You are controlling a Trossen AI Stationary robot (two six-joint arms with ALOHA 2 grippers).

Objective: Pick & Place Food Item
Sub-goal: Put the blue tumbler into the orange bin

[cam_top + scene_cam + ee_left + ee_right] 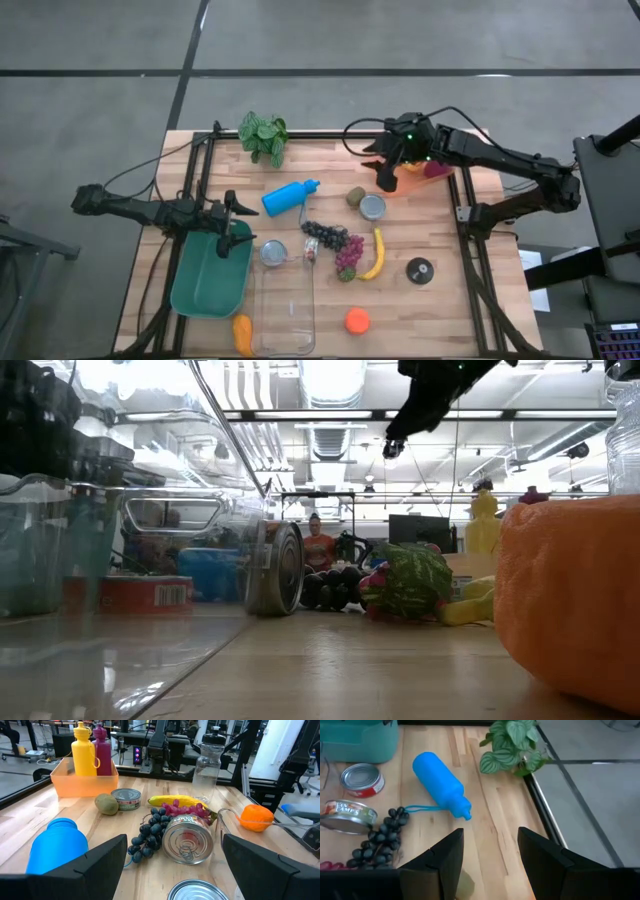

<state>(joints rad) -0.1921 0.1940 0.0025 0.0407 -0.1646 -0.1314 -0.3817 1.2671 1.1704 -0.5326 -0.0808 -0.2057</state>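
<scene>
Food lies mid-table: a kiwi, dark grapes, red grapes, a banana, an orange and an orange-yellow piece at the near edge. My right gripper hangs open above the table just far-right of the kiwi, beside the orange bin; in its wrist view the open fingers point toward the blue bottle. My left gripper waits open over the teal bin; its own view faces the food.
A blue bottle, tin cans, one can on its side, a clear bottle with a black lid, a clear container and a potted plant share the table. Yellow and magenta bottles stand in the orange bin.
</scene>
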